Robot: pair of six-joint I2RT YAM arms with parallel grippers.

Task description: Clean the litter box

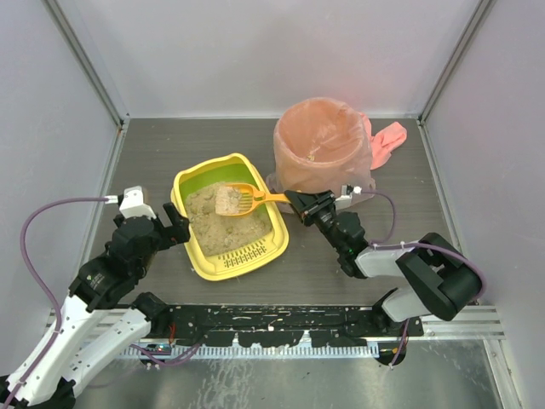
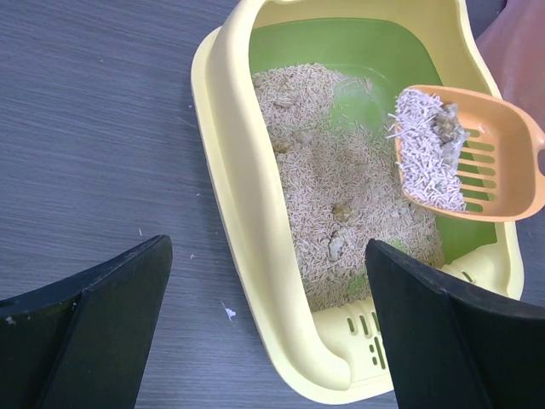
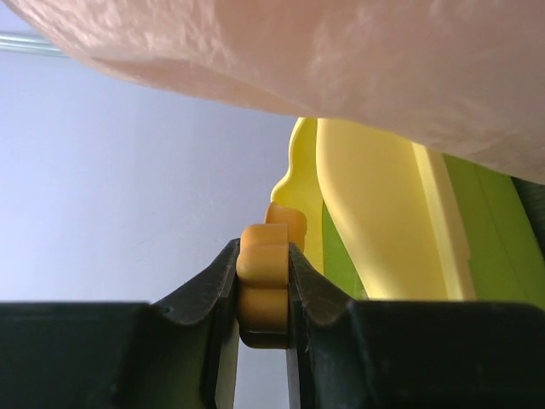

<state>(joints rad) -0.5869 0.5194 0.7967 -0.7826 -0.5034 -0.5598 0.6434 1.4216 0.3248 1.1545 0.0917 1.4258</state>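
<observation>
The yellow litter box with a green inner wall and beige litter lies left of centre on the table. An orange slotted scoop hovers over its far right part, loaded with pale litter and clumps. My right gripper is shut on the scoop's handle, to the box's right. My left gripper stands open at the box's near left rim, one finger outside above the table and the other over the slotted ledge. In the left wrist view the scoop hangs above the litter.
A round bin lined with a pink bag stands behind and right of the box, filling the top of the right wrist view. White walls enclose the table on three sides. A black rail runs along the near edge.
</observation>
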